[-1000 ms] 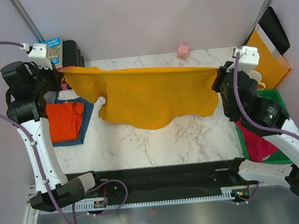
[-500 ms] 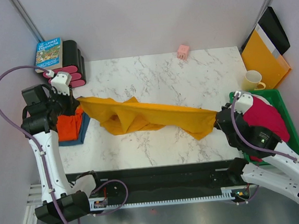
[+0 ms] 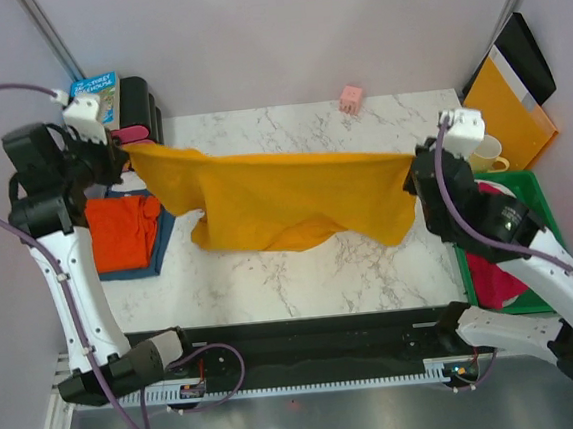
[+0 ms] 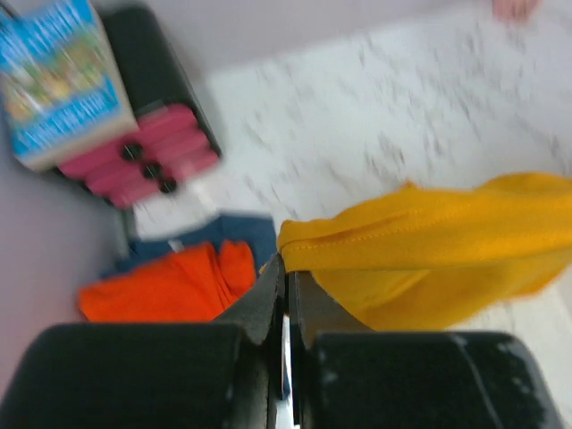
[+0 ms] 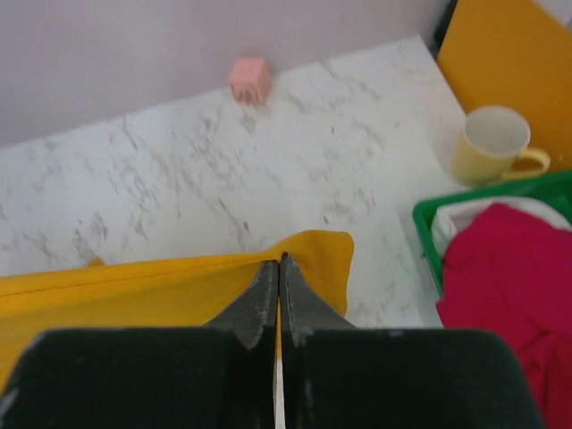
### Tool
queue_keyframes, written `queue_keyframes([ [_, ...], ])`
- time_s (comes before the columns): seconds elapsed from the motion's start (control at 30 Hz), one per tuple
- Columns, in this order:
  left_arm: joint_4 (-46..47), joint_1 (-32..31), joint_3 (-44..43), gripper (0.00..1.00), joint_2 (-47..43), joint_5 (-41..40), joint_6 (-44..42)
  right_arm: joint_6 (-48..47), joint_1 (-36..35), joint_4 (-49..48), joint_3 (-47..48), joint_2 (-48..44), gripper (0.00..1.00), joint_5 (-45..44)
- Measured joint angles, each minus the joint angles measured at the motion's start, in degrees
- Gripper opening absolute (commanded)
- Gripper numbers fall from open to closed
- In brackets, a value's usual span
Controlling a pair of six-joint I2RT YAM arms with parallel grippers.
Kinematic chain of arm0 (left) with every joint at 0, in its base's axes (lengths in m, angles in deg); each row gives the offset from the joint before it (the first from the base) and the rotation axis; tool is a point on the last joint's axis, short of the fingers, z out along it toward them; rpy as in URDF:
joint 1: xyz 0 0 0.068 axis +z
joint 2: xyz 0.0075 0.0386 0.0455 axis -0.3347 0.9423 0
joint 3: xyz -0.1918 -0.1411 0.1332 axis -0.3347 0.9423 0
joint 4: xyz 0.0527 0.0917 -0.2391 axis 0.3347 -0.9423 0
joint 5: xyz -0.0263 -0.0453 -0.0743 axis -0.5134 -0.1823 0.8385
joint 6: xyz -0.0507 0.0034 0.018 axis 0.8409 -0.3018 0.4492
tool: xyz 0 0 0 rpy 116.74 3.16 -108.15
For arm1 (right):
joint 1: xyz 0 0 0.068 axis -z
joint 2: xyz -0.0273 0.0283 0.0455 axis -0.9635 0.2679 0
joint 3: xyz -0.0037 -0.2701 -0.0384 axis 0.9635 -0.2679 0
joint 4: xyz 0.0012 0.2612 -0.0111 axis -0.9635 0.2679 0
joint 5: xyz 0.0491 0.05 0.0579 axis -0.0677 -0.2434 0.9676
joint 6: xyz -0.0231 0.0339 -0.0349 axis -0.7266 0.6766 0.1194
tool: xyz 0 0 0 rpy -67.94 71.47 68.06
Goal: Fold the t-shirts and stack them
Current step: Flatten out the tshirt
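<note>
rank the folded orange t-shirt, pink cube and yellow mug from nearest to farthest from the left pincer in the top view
From the left pincer:
1. folded orange t-shirt, close by at the table's left edge.
2. pink cube, at the back edge, right of middle.
3. yellow mug, at the far right side.

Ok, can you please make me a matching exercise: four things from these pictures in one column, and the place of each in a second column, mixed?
1. yellow shirt
2. orange shirt
3. pink shirt
4. mug

a. in the green bin
b. beside the green bin, outside it
c. stretched between the left gripper and the right gripper
d. lying on the blue shirt

Pairs: 1-c, 2-d, 3-a, 4-b
</note>
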Motion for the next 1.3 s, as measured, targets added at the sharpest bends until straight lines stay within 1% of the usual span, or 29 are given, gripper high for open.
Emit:
queue_keyframes([
  [0.07,0.85,0.09,-10.43,0.02,5.05,-0.07,2.12,-6.62,1.01,-3.76,8.92,5.9,0.0,-0.87],
  [0.17,0.81,0.09,-29.29,0.02,14.69,-0.02,5.16,-15.82,5.73,-8.39,24.61,15.74,0.0,0.79],
  [0.2,0.9,0.07,-37.18,0.02,18.67,0.15,6.01,-18.23,7.63,-9.46,29.59,18.75,0.0,1.55],
  [0.27,0.9,-0.04,-47.47,0.02,24.39,0.09,6.84,-22.23,10.1,-12.87,36.61,23.71,0.0,2.54],
  [0.3,1.22,-0.31,-51.28,0.02,26.73,-0.17,6.99,-23.52,10.67,-14.16,38.23,25.2,0.0,2.84],
  [0.37,1.22,-0.81,-53.68,0.02,29.05,-0.81,7.02,-25.14,11.82,-15.54,40.85,28.35,0.0,3.72],
  [0.53,0.02,-2.38,-53.02,0.02,33.77,-2.69,7.13,-24.85,16.44,-15.37,45.86,37.09,0.0,7.61],
  [0.63,0.0,-2.38,-48.61,0.02,34.73,-3.37,7.3,-23.52,16.96,-14.58,44.46,39.71,0.0,10.38],
  [0.67,0.04,-2.34,-45.62,0.02,33.92,-3.3,7.3,-23.04,16.96,-14.45,42.93,39.52,0.0,10.99],
  [0.7,0.35,-2.29,-41.16,0.02,32.44,-3.08,7.28,-22.27,16.94,-15.54,39.3,38.32,0.0,11.74],
  [0.73,0.9,-2.27,-36.59,0.02,30.6,-2.64,7.28,-21.57,16.96,-15.87,34.71,36.26,0.0,12.35],
  [0.8,2.21,-2.16,-23.02,0.03,24.2,-1.92,6.84,-19.93,17.0,-16.98,23.41,30.49,0.0,13.62],
  [0.87,3.48,-2.14,-11.21,0.04,17.46,-0.63,5.35,-18.29,17.0,-16.9,12.76,24.02,0.0,14.51],
  [0.93,3.28,-2.16,-1.16,0.04,10.51,1.03,3.02,-16.55,17.03,-17.11,3.76,17.73,0.0,14.84],
  [1.03,2.49,-2.21,10.71,0.04,1.29,2.29,-1.44,-13.29,17.03,-16.11,-8.66,7.82,0.0,15.87],
  [1.13,-0.07,-2.19,18.34,0.04,-4.07,2.8,-6.19,-9.31,17.0,-14.25,-16.04,1.38,0.0,17.33],
  [1.3,-4.7,-2.19,25.16,0.02,-6.88,2.71,-12.02,-4.0,16.83,-10.01,-22.34,-5.62,0.0,20.04],
])
